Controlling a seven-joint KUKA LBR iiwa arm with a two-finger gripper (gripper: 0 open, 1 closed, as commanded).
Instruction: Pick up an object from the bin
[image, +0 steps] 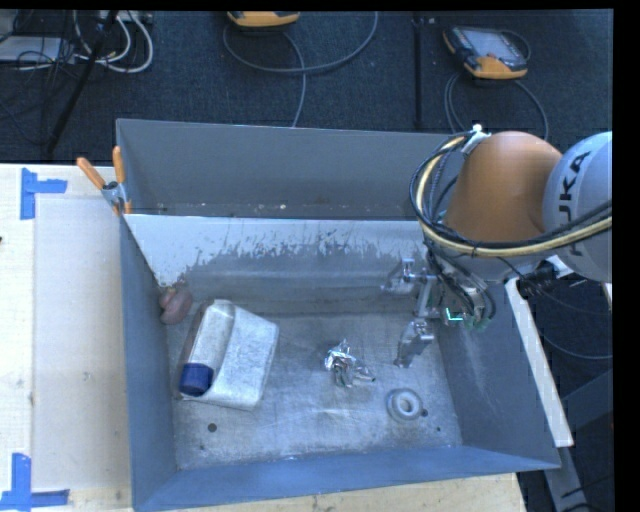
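Jaws low at the right side of the bin (300, 185); I can't make out whether they are spread or pressed together. Nearest things: grey ring (405, 404) just beside them toward the front wall, crumpled silver piece (343, 365) near, mid-floor. Blue-capped white bottle (208, 340) well apart, left.

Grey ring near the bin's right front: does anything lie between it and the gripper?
Nothing visible does. The gripper hangs just beyond the grey ring, with bare bin floor between them. The crumpled shiny piece lies apart toward the view's left, the white packet farther left, both off that line.
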